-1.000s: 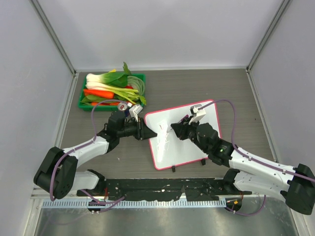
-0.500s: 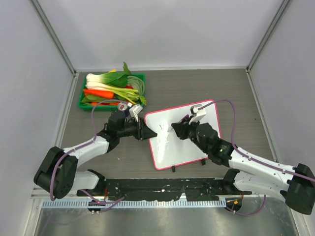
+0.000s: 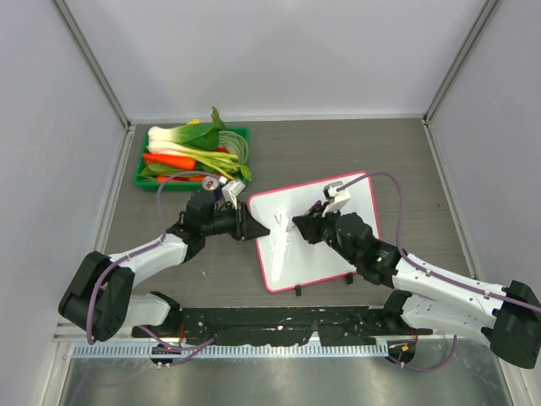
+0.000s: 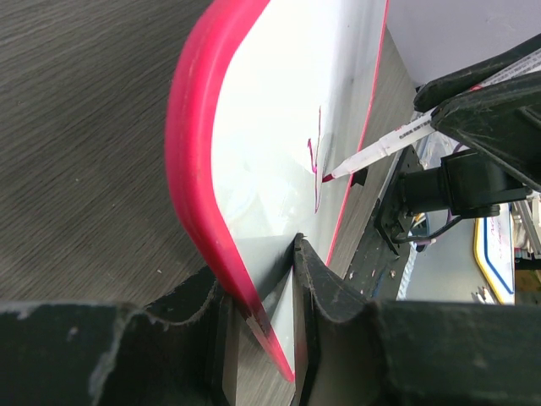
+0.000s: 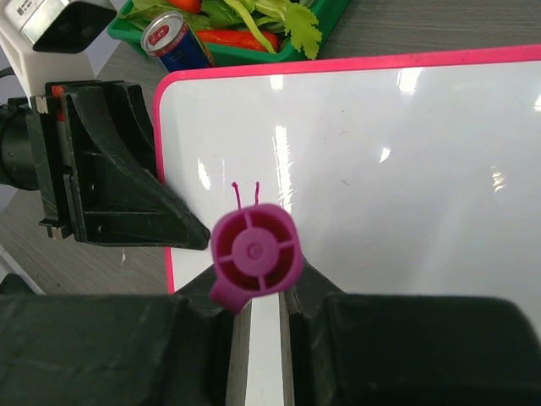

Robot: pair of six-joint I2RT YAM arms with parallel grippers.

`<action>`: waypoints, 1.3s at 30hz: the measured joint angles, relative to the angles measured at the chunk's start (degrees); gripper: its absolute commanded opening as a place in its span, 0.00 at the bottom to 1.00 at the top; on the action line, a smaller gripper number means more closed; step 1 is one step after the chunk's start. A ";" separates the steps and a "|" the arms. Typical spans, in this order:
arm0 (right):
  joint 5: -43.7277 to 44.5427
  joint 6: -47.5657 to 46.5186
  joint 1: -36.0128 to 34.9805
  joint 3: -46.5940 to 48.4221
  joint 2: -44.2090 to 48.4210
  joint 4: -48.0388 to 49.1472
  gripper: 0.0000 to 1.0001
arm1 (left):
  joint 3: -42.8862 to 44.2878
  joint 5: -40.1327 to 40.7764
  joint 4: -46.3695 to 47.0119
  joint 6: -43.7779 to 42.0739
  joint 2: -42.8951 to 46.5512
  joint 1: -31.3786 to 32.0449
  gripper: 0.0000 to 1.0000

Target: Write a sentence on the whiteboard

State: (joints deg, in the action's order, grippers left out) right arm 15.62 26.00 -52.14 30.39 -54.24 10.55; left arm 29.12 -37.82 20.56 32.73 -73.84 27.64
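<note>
Top view: whiteboard [image 3: 308, 264] stands slanted on table [image 3: 406, 161], centre-right, near green tray [image 3: 142, 166] at rear-left; L gripper [image 3: 256, 230] at board's left edge; R gripper [image 3: 303, 227] over its left half.
L wrist: L jaws clamped on pink frame; marker [image 4: 385, 144] tip touches board beside sentence [image 4: 314, 165], first strokes only.
R wrist: R jaws clenched on marker; cap end faces lens.

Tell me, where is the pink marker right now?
In the right wrist view the pink marker sits low centre, clamped in the right gripper, its tip on the whiteboard beside the first pink strokes.
</note>
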 measured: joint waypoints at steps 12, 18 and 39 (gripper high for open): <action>1.09 0.09 0.00 -1.40 3.04 -2.89 0.01 | 0.11 -0.20 0.11 -0.02 -0.20 -0.02 0.00; 2.75 0.15 0.00 -1.14 2.45 -1.84 0.01 | 0.11 -0.20 0.09 -0.02 -0.22 -0.02 0.00; 2.64 0.02 0.00 0.98 0.81 -0.24 0.01 | 0.13 -0.37 0.17 -0.02 -0.31 -0.07 0.00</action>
State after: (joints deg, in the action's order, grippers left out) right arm 18.26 26.02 -52.14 31.38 -53.43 10.31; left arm 29.26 -38.20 20.73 32.71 -74.15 27.57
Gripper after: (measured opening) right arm 0.196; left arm 0.273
